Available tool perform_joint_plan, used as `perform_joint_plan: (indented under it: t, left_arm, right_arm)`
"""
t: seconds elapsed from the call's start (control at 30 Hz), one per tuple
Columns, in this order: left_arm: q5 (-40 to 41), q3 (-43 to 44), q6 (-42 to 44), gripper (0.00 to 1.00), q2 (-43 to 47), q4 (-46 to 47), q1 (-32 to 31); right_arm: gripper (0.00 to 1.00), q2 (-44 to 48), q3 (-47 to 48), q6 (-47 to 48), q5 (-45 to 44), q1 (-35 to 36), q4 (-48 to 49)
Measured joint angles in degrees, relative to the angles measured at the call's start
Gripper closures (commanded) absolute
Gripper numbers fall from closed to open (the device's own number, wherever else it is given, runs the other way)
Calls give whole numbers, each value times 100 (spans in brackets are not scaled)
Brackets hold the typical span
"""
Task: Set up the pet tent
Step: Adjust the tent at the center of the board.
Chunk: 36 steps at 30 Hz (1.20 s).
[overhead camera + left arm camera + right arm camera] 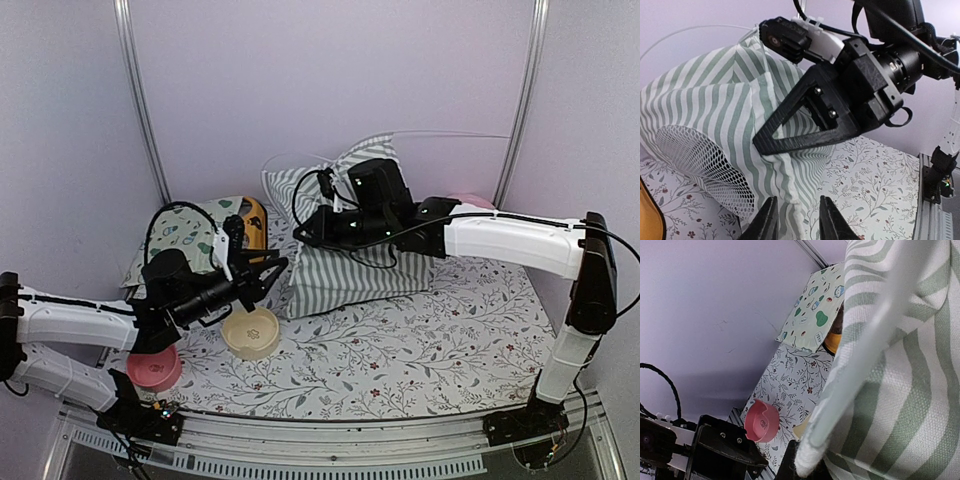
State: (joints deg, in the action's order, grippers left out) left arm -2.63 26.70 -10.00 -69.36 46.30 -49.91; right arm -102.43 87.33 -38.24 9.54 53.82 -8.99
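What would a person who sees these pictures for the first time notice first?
The pet tent, a slack bundle of green-and-white striped cloth with a net panel, sits at the middle back of the table, and the right gripper pinches its cloth. The left gripper stands open at the tent's left edge, with a cream bowl and a pink bowl toward the front left.

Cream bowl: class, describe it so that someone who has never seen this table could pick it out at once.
Start at the floral table cover and find the striped pet tent in its middle. Just on the near side of the tent's left corner sits the cream bowl. It is pale cream, unlike the pink bowl farther left at the near edge.
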Motion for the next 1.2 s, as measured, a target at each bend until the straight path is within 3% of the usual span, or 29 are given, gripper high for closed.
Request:
perform_joint_plan:
  t: [0.27,0.87,1.0,1.2]
  left_arm:
    - [-446,-24,-365,69,35,-911,2]
    - [-286,708,-382,96,-509,-1906,22]
    - [-308,964,-374,97,-697,-2151,109]
    - [-498,1231,-372,90,-874,-2498,232]
  right_arm:
    - [100,-7,0,13,-2,0,0]
    - [100,-9,0,63,-33,2,4]
    - [100,-17,0,146,-140,4,4]
    - [100,-85,2,291,-341,42,13]
